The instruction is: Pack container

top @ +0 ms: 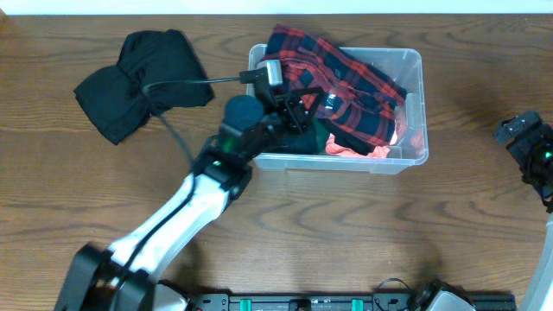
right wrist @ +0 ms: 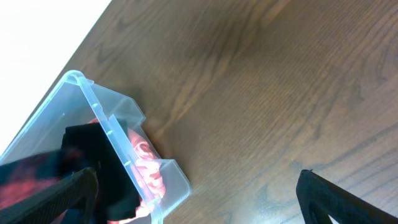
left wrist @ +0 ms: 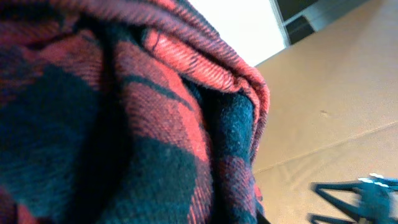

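Note:
The clear plastic container (top: 413, 79) stands at the table's back middle, and its corner shows in the right wrist view (right wrist: 118, 134). A red and black plaid shirt (top: 346, 73) lies bunched across it, over an orange garment (top: 350, 149) and dark cloth. My left gripper (top: 300, 105) is above the container, at the plaid shirt. In the left wrist view the plaid cloth (left wrist: 155, 124) fills most of the frame, gathers at the jaws and hides most of the fingers. My right gripper (top: 531, 142) is at the far right edge, open and empty (right wrist: 193, 180), well apart from the container.
A black garment (top: 138, 78) lies crumpled on the table at the back left, with the left arm's cable running over it. Bare wood table (top: 363, 233) lies in front of the container and between it and the right gripper.

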`<state>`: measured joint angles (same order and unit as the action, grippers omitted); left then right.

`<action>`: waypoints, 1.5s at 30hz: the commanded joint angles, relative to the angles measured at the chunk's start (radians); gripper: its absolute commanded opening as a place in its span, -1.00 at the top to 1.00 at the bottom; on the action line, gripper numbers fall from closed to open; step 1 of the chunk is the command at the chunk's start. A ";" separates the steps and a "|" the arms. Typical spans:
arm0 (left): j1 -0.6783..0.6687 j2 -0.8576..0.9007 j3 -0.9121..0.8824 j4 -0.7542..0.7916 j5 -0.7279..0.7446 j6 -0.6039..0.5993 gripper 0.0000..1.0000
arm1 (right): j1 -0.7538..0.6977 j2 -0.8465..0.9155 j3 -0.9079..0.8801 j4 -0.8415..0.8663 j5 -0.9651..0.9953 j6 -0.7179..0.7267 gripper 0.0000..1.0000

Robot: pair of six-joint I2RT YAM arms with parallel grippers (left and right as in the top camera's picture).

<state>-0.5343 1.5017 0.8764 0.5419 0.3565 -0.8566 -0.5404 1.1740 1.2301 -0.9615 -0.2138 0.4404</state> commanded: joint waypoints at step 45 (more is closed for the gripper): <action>0.567 -0.269 0.024 -0.475 0.048 0.315 -0.96 | -0.008 -0.001 0.003 0.000 -0.007 0.008 -0.98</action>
<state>-0.0761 1.2236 0.8833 0.0765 0.4286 -0.5617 -0.5404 1.1740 1.2293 -0.9615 -0.2138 0.4404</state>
